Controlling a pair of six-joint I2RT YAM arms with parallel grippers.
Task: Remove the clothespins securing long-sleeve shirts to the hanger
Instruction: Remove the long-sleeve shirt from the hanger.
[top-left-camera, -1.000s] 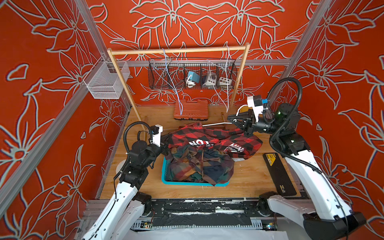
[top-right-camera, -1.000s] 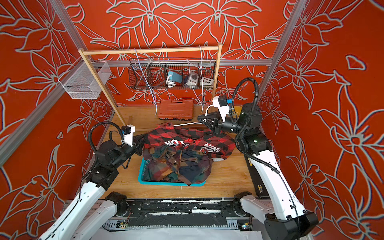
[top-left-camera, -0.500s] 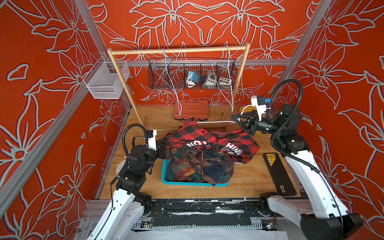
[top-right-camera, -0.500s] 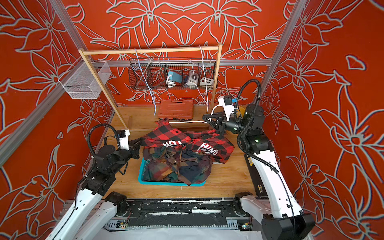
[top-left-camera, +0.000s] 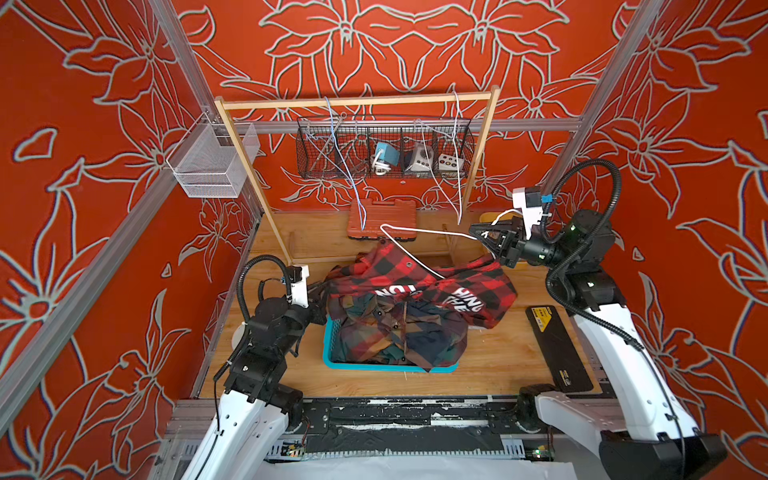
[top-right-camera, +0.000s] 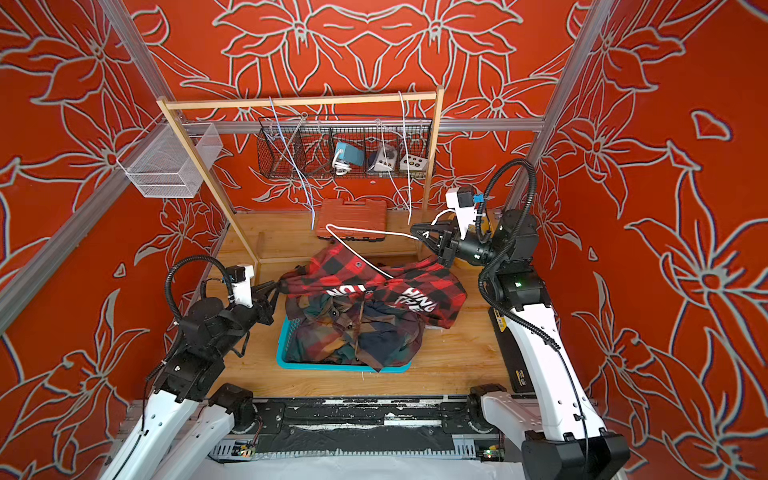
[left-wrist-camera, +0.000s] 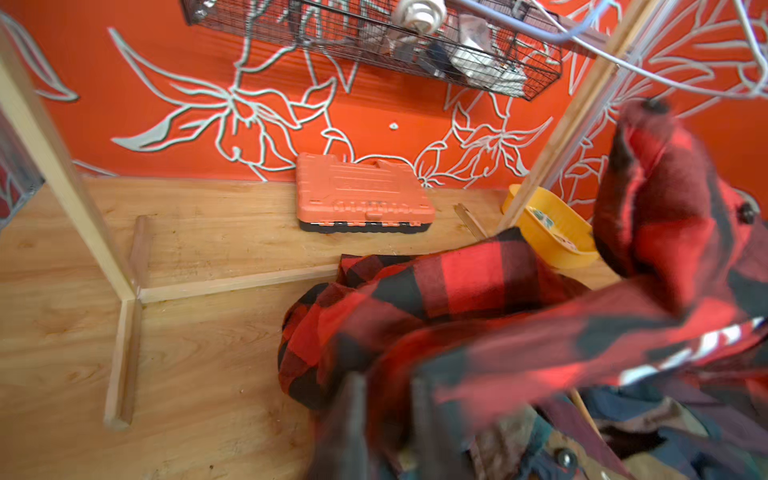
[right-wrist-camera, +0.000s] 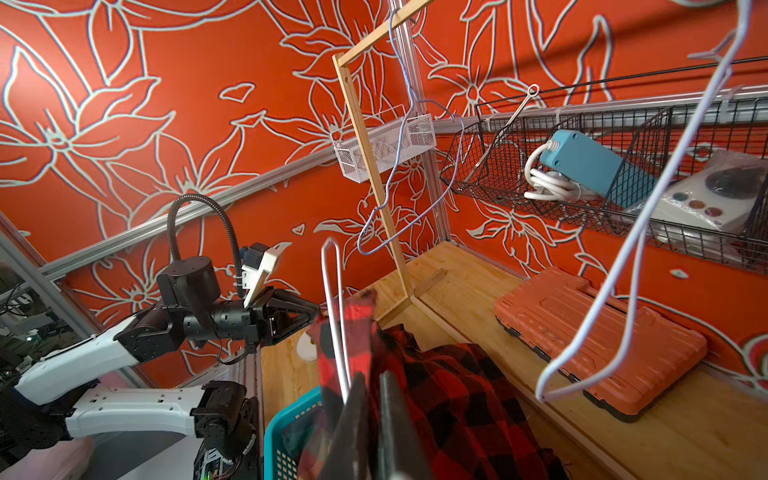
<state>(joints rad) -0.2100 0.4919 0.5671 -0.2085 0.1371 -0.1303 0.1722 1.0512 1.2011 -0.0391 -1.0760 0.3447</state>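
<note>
Right gripper (right-wrist-camera: 370, 384) is clamped on the white hanger (top-left-camera: 424, 230). Left gripper (left-wrist-camera: 386, 380) stands with jaws parted beside the red shirt (top-left-camera: 494, 282). The shirt's white lettering (top-left-camera: 467, 301) is partly legible: "HING".

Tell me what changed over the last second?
The right gripper, shut on the white wire hanger, drew it further out of the red-and-black plaid shirt. The left gripper seems to have opened beside the shirt's edge. The teal plastic basket stayed put.

A: Top pair?
B: High at 6 o'clock, far, facing 12; both top views cover the whole table (top-left-camera: 490, 365).
A: Wrists?
B: Left: close, facing 12. Right: close along white hanger (right-wrist-camera: 331, 240), facing 9. Shared: orange tool case (left-wrist-camera: 363, 199), red-and-black shirt (left-wrist-camera: 478, 274).
</note>
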